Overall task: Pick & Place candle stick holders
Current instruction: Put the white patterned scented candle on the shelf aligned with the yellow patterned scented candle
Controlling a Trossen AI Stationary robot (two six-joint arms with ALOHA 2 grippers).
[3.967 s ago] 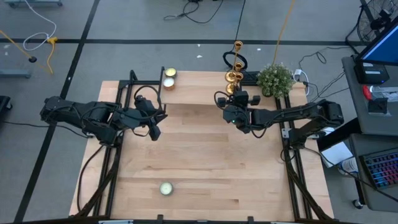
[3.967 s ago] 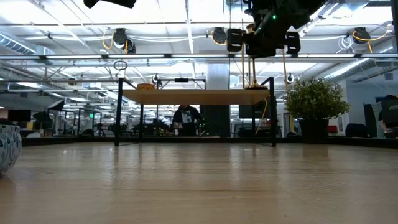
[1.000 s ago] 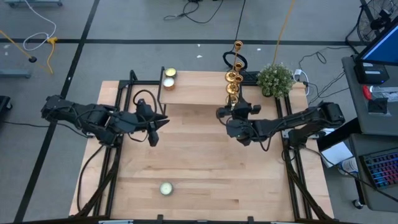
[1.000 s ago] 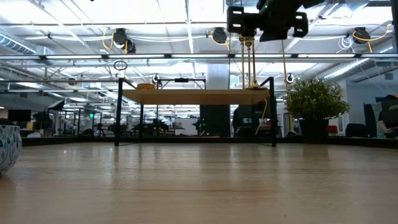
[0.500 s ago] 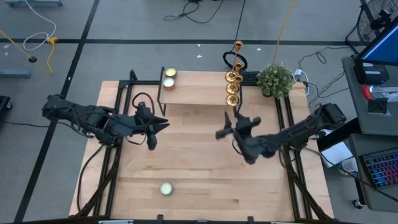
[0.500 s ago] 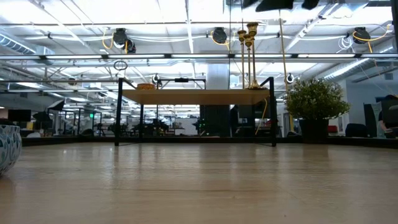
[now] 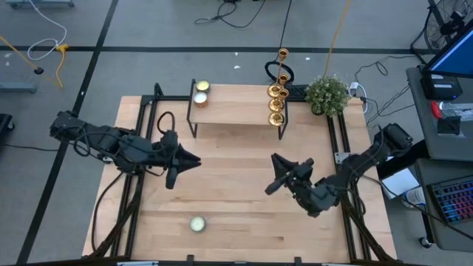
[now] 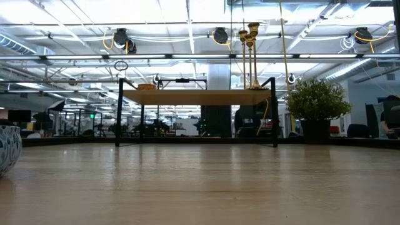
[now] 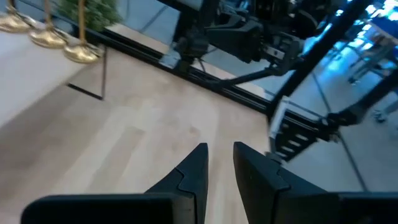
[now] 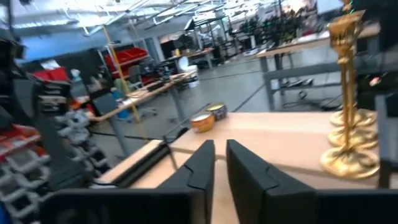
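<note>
Three gold candle stick holders (image 7: 275, 105) stand by their round bases in a row on the right end of a raised wooden shelf (image 7: 233, 107) at the table's far side. They also show in the low view (image 8: 252, 56) and in both wrist views (image 9: 79, 52) (image 10: 349, 155). My right gripper (image 7: 275, 174) (image 10: 219, 163) hangs over the table's middle right, well short of the shelf, shut, with only a slit between its fingers and nothing in it. My left gripper (image 7: 194, 159) (image 9: 219, 163) hovers over the middle left, part open and empty.
Two tin candles (image 7: 200, 92) sit on the shelf's left end, and one round candle (image 7: 196, 223) lies near the table's front edge. A potted plant (image 7: 327, 94) stands at the far right corner. The round candle's patterned tin (image 8: 7, 149) shows at the low view's left.
My right gripper has drawn back from the candle stick holder nearest the shelf's front edge. It has swung out over the table toward the near edge and turned as it went. The three holders stay standing on the shelf. My left gripper has drifted slightly toward the near edge.
</note>
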